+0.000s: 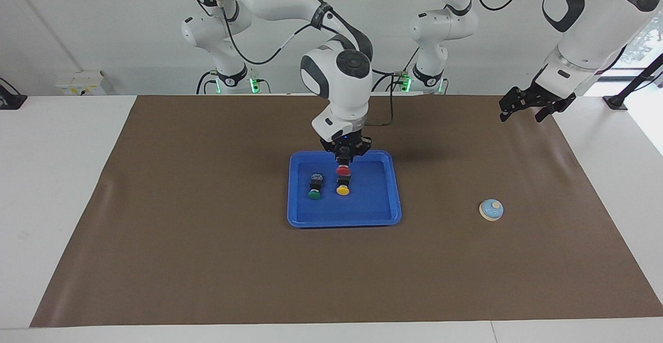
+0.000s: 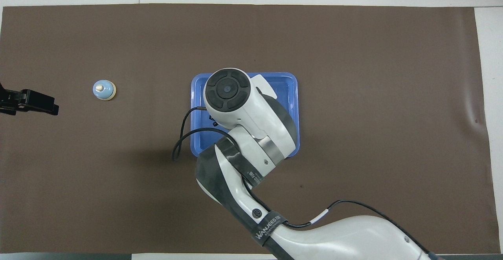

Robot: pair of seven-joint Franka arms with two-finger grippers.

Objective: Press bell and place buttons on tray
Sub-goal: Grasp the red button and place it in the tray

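A white table (image 1: 62, 187) carries a wide brown mat (image 1: 207, 270). On the mat sit a blue tray (image 1: 383, 217) mid-table and a small bell (image 1: 491, 210) toward the left arm's end.
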